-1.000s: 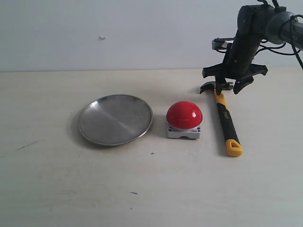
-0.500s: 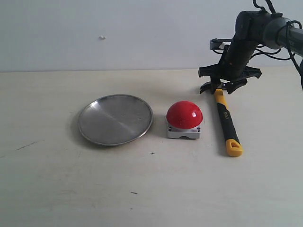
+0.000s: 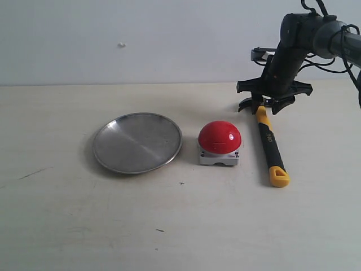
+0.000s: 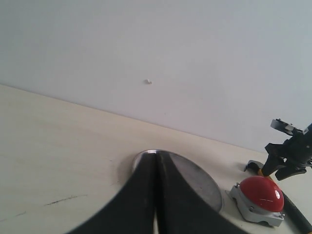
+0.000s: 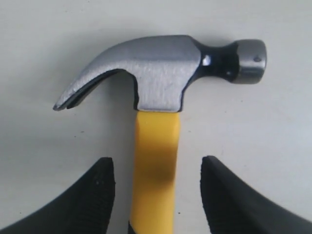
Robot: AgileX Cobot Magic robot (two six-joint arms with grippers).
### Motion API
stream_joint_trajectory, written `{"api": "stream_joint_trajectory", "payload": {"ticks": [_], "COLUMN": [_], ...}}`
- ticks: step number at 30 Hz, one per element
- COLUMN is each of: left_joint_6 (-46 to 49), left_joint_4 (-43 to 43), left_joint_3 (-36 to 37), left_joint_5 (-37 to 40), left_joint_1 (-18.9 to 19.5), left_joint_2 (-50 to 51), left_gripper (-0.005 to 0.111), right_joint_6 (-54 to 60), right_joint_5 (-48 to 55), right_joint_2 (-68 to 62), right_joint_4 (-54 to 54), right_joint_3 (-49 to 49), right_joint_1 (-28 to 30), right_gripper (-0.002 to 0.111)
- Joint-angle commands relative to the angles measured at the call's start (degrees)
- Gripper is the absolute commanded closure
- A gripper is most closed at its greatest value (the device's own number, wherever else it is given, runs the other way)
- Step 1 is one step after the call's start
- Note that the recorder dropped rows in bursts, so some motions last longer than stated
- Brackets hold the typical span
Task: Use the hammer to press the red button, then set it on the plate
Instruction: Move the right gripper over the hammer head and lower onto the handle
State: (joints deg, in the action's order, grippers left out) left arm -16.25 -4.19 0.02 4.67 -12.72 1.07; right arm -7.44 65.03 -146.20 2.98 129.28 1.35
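The hammer [image 3: 269,145] lies flat on the table to the right of the red button [image 3: 219,136], head at the far end, yellow loop towards the front. My right gripper [image 3: 267,105] is open and low over the hammer's head end. In the right wrist view its fingers straddle the yellow neck [image 5: 155,161] just behind the grey head [image 5: 161,78], with a gap on both sides. The metal plate [image 3: 137,141] sits left of the button. The left gripper [image 4: 156,161] is shut and empty, with the plate [image 4: 202,183] beyond it; it is out of the exterior view.
The table top is pale wood with a few dark scuffs [image 3: 31,174] near the front left. A plain light wall [image 3: 141,39] closes off the far edge, close behind the right arm [image 3: 307,28].
The right gripper has stayed over the hammer's head end, its fingers now on either side of the neck. The hammer, button and plate have not moved.
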Motion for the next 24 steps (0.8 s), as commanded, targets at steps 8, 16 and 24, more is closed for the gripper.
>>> {"api": "stream_joint_trajectory", "payload": {"ticks": [8,16,24], "left_joint_6": [-0.02,-0.02,-0.02], "left_joint_4": [-0.3,-0.3,-0.3], "left_joint_3": [-0.02,-0.02,-0.02], "left_joint_5": [0.11,0.11,0.11], "left_joint_1": [0.11,0.11,0.11], "left_joint_2": [-0.39,-0.39,-0.39], "left_gripper": [0.107,0.107,0.107], "right_joint_6": [3.82,1.62,1.39], "right_joint_5": [0.54,4.93,4.93], "right_joint_2": [0.16,0.16,0.16], "right_joint_4": [-4.55,0.09,-0.48], "right_joint_3": [0.44,0.44,5.94], "right_joint_1": [-0.03,-0.49,-0.62], "right_gripper": [0.055,0.055,0.055]}}
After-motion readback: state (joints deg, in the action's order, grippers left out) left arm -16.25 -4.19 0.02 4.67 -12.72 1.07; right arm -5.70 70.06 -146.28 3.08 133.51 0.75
